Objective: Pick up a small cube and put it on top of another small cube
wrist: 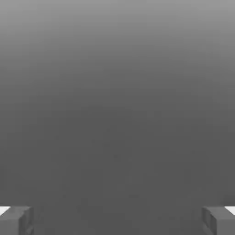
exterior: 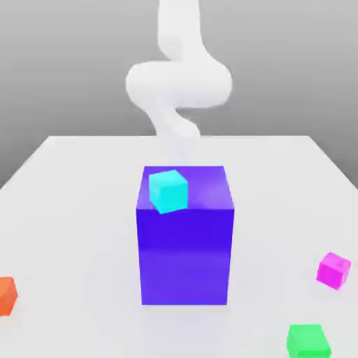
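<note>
The job looks like it is just at the start: the arm has to go and get the small pink cube. That cube sits on the white surface, low down near the exterior view's right edge. No cube is on top of it. The jaws are wide apart, with nothing between them.

The arm is at the top middle of the exterior view, and its low end comes down behind the big blue-purple block. So I think the next move is to go up and over that block, or around it, toward the pink cube. Then the jaws should come down with one on each side of it, close and lift. The pink cube is turned a bit, so the jaws may need to turn too.

The big block is in the middle and is the main thing in the way. A light blue cube shows over its top front edge, and it looks tipped. I can't tell if it rests on the block or is up in the air. The arm could bump it.

A green cube is near the pink one, at the bottom right of the exterior view. A bad swing could knock it. An orange cube is at the far left, cut off by the edge. I can't tell which small cube should be the bottom one.
</note>
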Tool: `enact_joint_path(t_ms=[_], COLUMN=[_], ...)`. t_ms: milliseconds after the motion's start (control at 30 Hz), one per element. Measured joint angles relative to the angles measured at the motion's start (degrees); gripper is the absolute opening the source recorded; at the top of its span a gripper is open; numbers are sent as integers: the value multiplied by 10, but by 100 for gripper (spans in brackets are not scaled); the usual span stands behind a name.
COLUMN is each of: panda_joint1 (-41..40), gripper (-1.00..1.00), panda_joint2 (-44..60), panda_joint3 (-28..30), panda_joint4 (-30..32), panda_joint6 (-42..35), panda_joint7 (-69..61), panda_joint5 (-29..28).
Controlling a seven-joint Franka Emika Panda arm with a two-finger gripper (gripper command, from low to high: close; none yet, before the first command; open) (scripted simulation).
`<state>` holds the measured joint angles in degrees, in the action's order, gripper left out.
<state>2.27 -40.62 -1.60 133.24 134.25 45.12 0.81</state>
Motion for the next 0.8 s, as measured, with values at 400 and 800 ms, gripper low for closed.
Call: enact_joint_path(t_ms=[400,800], panda_joint1=[101,225], gripper=[0,0], panda_joint2=[250,508], panda_joint3=[-104,-171], panda_joint4=[70,137], panda_joint6=[119,236], panda_joint7=[-14,60], panda_joint5=[12,-100])
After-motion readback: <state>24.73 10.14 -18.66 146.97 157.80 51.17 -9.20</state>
